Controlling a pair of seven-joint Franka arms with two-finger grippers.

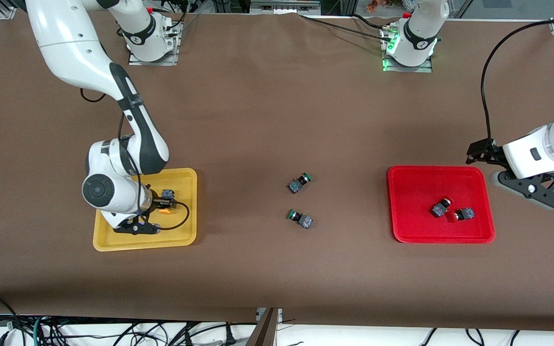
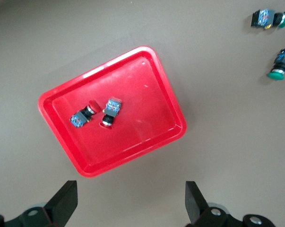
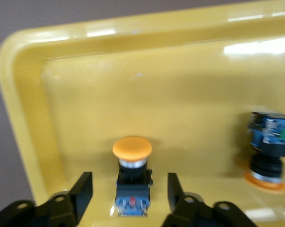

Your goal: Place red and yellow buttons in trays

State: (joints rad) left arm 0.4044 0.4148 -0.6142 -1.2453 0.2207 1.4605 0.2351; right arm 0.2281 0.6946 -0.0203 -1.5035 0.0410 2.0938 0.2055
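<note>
The right pincer (image 3: 128,191) hangs low inside the yellow tray (image 1: 183,238) toward the right arm's table end, fingers spread either side of one orange-capped button (image 3: 132,182); a second (image 3: 270,151) lies beside. The left pincer (image 2: 130,201), released, moves above the table beside the red tray (image 1: 402,230), which holds two red-capped buttons (image 1: 442,206). Two green-capped switches (image 1: 299,183) lie mid-table.

Two trays — yellow tray (image 1: 113,242), red tray (image 1: 402,202) — and six buttons: two orange-yellow-capped (image 3: 132,182) (image 3: 270,151), two red-capped (image 1: 441,207) (image 1: 460,215), two green-capped (image 1: 299,183) (image 1: 300,218).

1. My two arms have glossy white rounded shells with dark grey joint bands.
2. Black cables trail along both.
3. Each gripper, right gripper (image 3: 128,191) and left gripper (image 2: 130,203), has black fingers.
</note>
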